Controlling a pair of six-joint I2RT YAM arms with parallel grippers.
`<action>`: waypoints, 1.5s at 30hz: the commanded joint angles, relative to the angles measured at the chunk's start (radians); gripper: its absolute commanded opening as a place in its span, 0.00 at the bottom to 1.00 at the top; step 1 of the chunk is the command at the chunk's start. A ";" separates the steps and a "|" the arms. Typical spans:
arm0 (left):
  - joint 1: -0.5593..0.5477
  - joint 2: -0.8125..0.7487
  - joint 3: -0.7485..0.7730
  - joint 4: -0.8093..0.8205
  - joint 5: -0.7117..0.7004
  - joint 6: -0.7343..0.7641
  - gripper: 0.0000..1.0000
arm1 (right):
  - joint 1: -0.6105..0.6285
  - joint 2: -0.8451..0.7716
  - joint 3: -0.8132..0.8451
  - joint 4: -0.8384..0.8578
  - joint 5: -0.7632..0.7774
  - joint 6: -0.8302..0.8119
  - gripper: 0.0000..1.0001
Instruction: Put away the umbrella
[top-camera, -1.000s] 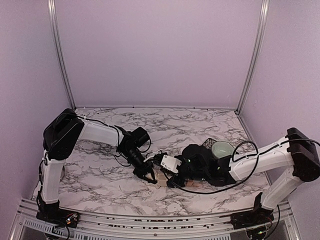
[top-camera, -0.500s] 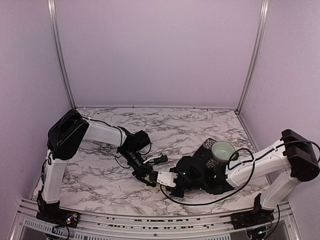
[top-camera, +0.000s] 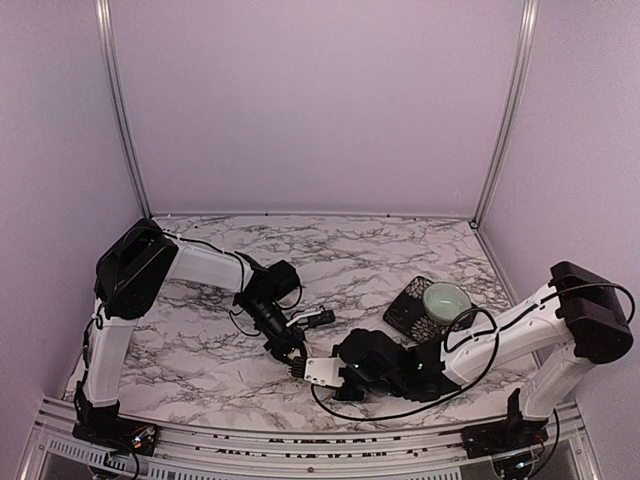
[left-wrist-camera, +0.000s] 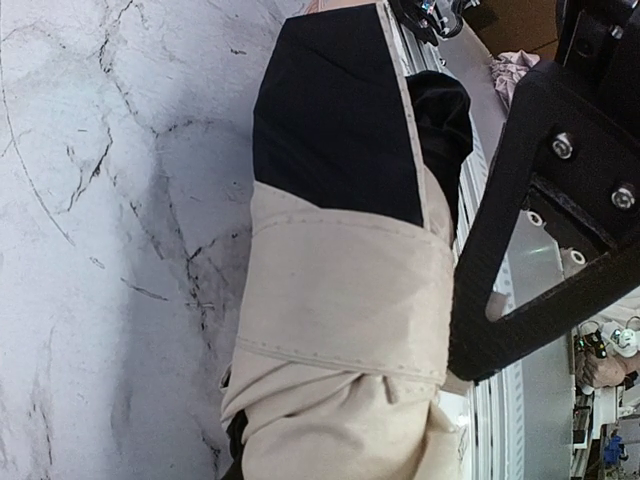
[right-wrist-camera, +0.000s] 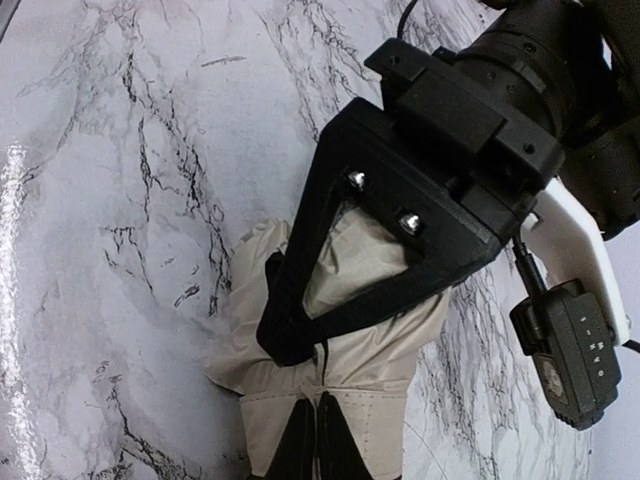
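Observation:
The umbrella (left-wrist-camera: 340, 300) is a folded cream-beige bundle with black lining, bound by a stitched strap, lying on the marble table near its front edge. In the right wrist view it (right-wrist-camera: 380, 350) lies under both grippers. In the top view the arms hide it almost fully. My left gripper (top-camera: 292, 352) is closed on the fabric; its black triangular finger (right-wrist-camera: 400, 170) presses into the bundle. My right gripper (right-wrist-camera: 315, 440) is shut, its two thin fingers pinched on the strap band. It also shows in the top view (top-camera: 332, 375). The shaft and handle are hidden.
A pale green bowl (top-camera: 445, 298) sits on a black mesh piece (top-camera: 402, 315) at the right, behind the right forearm. The table's metal front rail (top-camera: 300, 440) runs just in front of the grippers. The right arm's cable loops over the table.
Only the right gripper moved toward the table's front edge. The right wrist slid left and forward, uncovering more of the mesh piece.

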 joint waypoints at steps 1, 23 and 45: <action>0.016 0.077 -0.043 -0.072 -0.272 -0.011 0.00 | 0.018 0.049 -0.022 -0.186 0.051 -0.005 0.06; -0.007 -0.271 -0.235 0.227 -0.493 -0.043 0.98 | -0.007 -0.438 -0.032 -0.123 -0.078 0.136 0.34; 0.020 -1.102 -0.746 0.839 -1.266 -0.450 0.99 | -0.238 0.080 0.608 -0.672 -0.376 0.017 0.99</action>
